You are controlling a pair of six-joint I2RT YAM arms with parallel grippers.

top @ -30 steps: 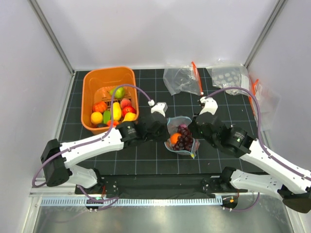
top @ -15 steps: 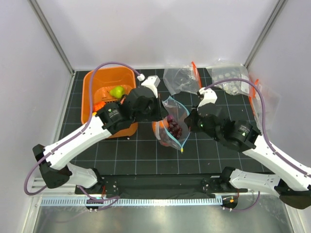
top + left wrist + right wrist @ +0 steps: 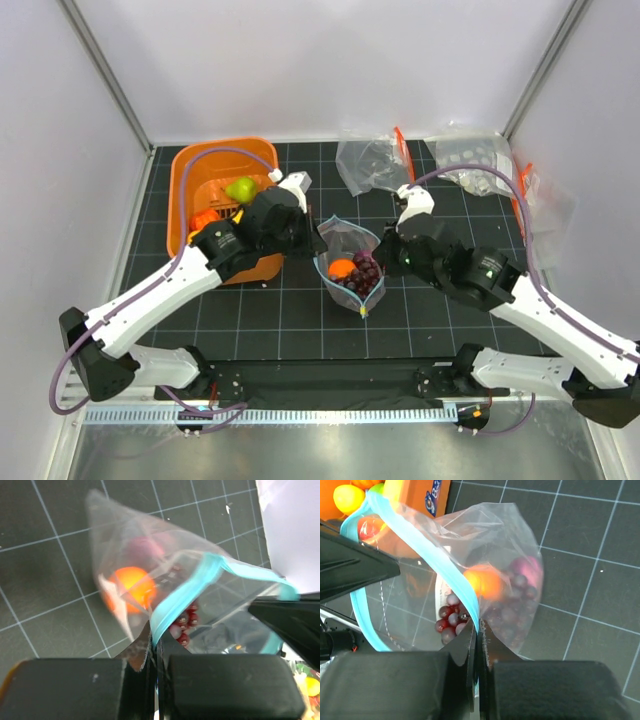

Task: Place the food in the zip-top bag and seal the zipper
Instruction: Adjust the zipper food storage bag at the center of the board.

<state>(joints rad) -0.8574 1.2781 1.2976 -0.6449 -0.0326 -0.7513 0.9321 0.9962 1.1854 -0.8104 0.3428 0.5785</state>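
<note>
Two grippers hold one bag between them. The left gripper point(image 3: 312, 240) has its black fingers point(image 3: 85, 685) pressed together on the thin light-blue zipper strip point(image 3: 186, 591) of the clear crinkly zip-top bag point(image 3: 349, 262), pinching the strip right at the fingertips. The right gripper point(image 3: 384, 257) pinches the same strip on the opposite lip, its fingers point(image 3: 395, 680) likewise closed with only the plastic between them. From each pinch the strip curves away toward the other gripper, so the bag's mouth stands open in a loop between the two pairs of fingertips. The bag's body hangs just beyond and below the fingertips, over the black gridded table mat point(image 3: 290, 320); whether its bottom touches the mat cannot be told. Inside, just past the pinched strip, a round orange toy fruit point(image 3: 131, 587) and a bunch of dark purple toy grapes point(image 3: 512, 600) lie touching each other. A pinkish shape deeper in the bag is too blurred to name. Behind the left gripper's fingers, on the side away from the bag, stands an orange plastic basket point(image 3: 185, 170) holding a green toy pear point(image 3: 240, 189) and other coloured toy fruits. Well beyond both pairs of fingertips, near the far edge of the mat, lies a clear bag with an orange-red strip point(image 3: 372, 162), with more clear plastic beside it.
</note>
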